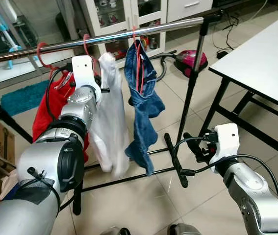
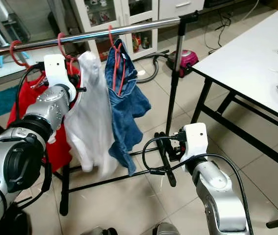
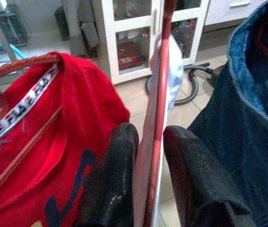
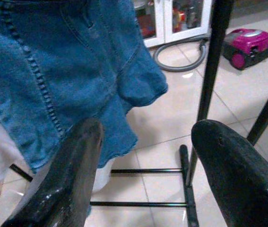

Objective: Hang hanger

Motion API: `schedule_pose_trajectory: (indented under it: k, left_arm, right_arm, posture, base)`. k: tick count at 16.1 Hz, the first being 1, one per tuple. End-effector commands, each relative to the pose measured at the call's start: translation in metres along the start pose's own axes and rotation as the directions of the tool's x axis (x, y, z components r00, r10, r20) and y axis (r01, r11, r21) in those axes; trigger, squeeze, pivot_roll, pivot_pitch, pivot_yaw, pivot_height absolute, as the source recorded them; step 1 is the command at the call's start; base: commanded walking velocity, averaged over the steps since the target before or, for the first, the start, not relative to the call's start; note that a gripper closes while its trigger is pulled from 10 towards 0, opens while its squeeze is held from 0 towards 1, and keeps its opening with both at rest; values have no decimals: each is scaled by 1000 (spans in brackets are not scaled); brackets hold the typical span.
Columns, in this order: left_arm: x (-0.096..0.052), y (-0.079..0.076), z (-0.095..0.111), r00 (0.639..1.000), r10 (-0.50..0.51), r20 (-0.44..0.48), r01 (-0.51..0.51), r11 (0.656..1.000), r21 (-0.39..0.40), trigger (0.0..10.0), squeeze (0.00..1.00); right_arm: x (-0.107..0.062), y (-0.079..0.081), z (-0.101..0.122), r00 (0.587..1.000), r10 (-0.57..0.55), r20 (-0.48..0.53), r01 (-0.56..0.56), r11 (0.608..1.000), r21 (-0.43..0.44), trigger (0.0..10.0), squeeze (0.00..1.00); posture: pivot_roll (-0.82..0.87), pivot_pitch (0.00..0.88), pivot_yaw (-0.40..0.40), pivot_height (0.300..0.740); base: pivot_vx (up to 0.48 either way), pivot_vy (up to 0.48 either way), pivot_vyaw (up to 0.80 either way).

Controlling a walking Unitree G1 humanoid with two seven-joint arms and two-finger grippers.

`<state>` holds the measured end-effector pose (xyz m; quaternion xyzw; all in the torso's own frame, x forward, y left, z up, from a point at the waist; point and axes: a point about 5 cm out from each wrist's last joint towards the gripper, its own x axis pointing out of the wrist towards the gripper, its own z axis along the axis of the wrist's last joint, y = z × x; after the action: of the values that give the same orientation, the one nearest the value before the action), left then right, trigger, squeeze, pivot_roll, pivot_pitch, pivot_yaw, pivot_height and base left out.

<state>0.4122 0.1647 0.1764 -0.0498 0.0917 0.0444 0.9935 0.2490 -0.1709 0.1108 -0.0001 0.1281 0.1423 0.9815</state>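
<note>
**Left gripper around the red hanger at the rail**

The red hanger (image 3: pixel 153 118) carrying the white garment (image 1: pixel 108 122) is up at the metal rail (image 1: pixel 129 34), hook over the bar, and the left gripper (image 3: pixel 145 189) is around it: both black fingers (image 3: pixel 112 184) stand on either side of the thin red bar, slightly open. The left arm reaches up between the clothes, its white wrist housing just under the rail.

To the robot's left of that hanger hangs a red shirt (image 3: pixel 72 142) on its own red hanger, with a striped neck tape whose lettering looks like "FILA", though it is too blurred to be sure. On the other side, a blue denim garment (image 1: pixel 143 103) hangs from a third red hanger, touching the white one.

Low on the right, the right gripper (image 4: pixel 148 161) sits near the rack's black base bars (image 1: pixel 175 159), fingers spread wide with nothing between them, denim hem in front of it.

Further out: a magenta vacuum cleaner (image 1: pixel 190 58) on the tiled floor, a white glass-fronted cabinet (image 1: pixel 124 14) behind, a white table (image 1: pixel 266 58) on the right, a teal mat (image 1: pixel 23 95).
</note>
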Motion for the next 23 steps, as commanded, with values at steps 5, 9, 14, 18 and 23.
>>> schedule_pose_trajectory:
  k: [5, 9, 14, 18, 23]
  left_arm:
    - [-1, 1, 1, 999, 9, 41, -8, 999, -31, 10000, 1000]
    - [-2, -13, 8, 994, -25, 109, 23, 1000, 18, 10000, 1000]
    - [-9, -10, 8, 971, -35, 235, 12, 995, 99, 10000, 1000]
    - [-35, -6, -4, 963, -75, 258, 46, 992, 117, 10000, 1000]
    - [-76, -11, -24, 958, -106, 267, 77, 990, 119, 10000, 1000]
  right_arm:
    - [3, 2, 0, 1000, 30, -7, -30, 1000, 4, 10000, 0]
    - [4, 2, 0, 1000, 30, -3, -30, 999, -11, 10000, 0]
    - [10, 0, -1, 1000, 24, 6, -24, 1000, 7, 10000, 0]
    - [21, 0, 2, 999, 38, 29, -38, 999, 3, 10000, 0]
    - [40, -11, 16, 995, -19, 94, 19, 1000, 9, 10000, 0]
  posture:
    - [-281, 56, 106, 740]
    - [-276, 46, 119, 740]
    - [-223, 12, 112, 740]
    - [-163, 0, 93, 740]
    - [-96, 0, 68, 740]
  base:
    - [0, 0, 0]
    - [0, 0, 0]
    - [0, 0, 0]
    - [0, 0, 0]
    - [0, 0, 0]
